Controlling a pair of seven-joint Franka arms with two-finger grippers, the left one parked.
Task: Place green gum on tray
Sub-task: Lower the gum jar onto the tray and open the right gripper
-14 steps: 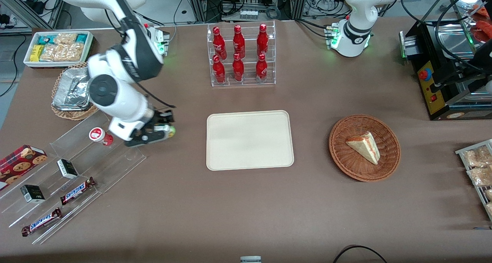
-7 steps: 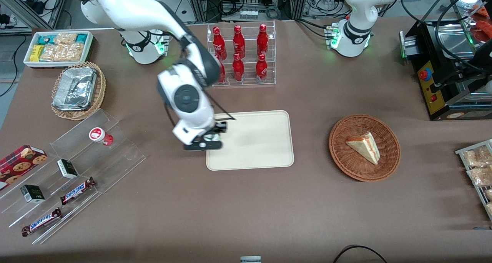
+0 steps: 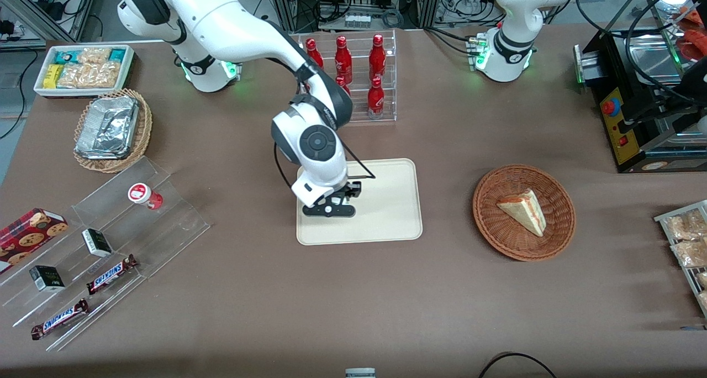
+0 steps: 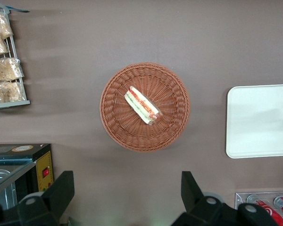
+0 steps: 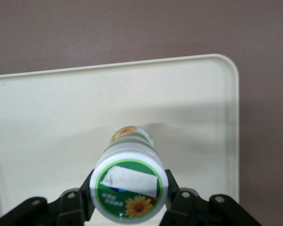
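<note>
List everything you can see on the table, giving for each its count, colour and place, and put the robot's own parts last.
Tray: 1, cream, table centre.
Green gum: 1, white lid, green label, held above the tray.
Cola bottles: 6, red, in a clear rack farther from the camera than the tray.
Sandwich basket: 1, brown wicker, beside the tray toward the parked arm's end.
Red gum: 1, red base, white lid, on the clear shelf at the working arm's end.
Snickers bars: 2, brown, on that shelf.
Foil basket: 1, wicker with silver foil, above the shelf.
Snack tray: 1, white, table corner.
Gripper: 1, black fingers shut on the green gum, over the tray.
</note>
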